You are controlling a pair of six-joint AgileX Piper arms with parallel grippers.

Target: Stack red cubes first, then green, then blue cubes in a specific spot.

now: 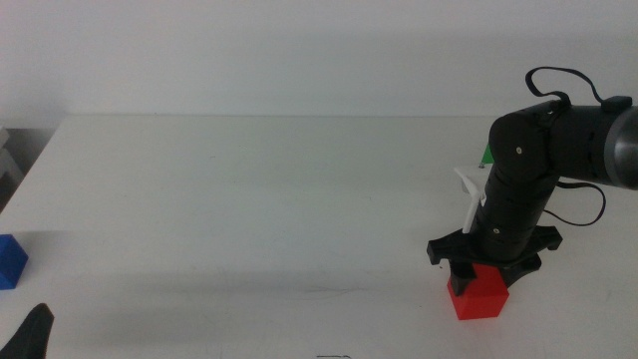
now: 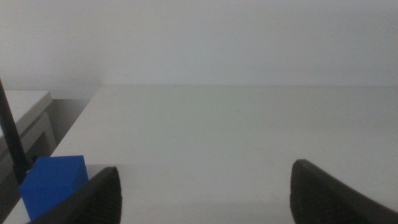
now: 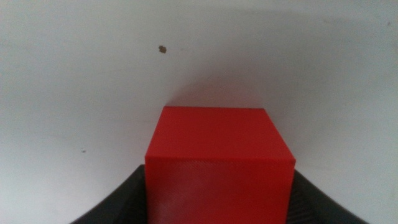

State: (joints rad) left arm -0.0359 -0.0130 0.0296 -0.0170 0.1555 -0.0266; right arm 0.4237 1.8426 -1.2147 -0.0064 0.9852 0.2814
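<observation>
Now the right gripper point(image 1: 477, 281) has its fingers closed on the red cube point(image 1: 479, 296) near the surface's front right corner; the first step looks under way. Next it likely carries it to the stacking spot; the left gripper point(image 2: 202, 190) waits open by the blue cube point(image 2: 53, 185) at the left edge.

No readable text anywhere.
We find no letters, numbers, labels or brand marks on the cubes, the arm or the table point(image 1: 249, 189) in any view.

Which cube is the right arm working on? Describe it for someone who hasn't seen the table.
On the white table, look at the near right part, where the black right arm comes down. Directly under the right gripper, between its jaws, sits the red cube. It is the only red one; the blue cube lies at the far left edge.
</observation>
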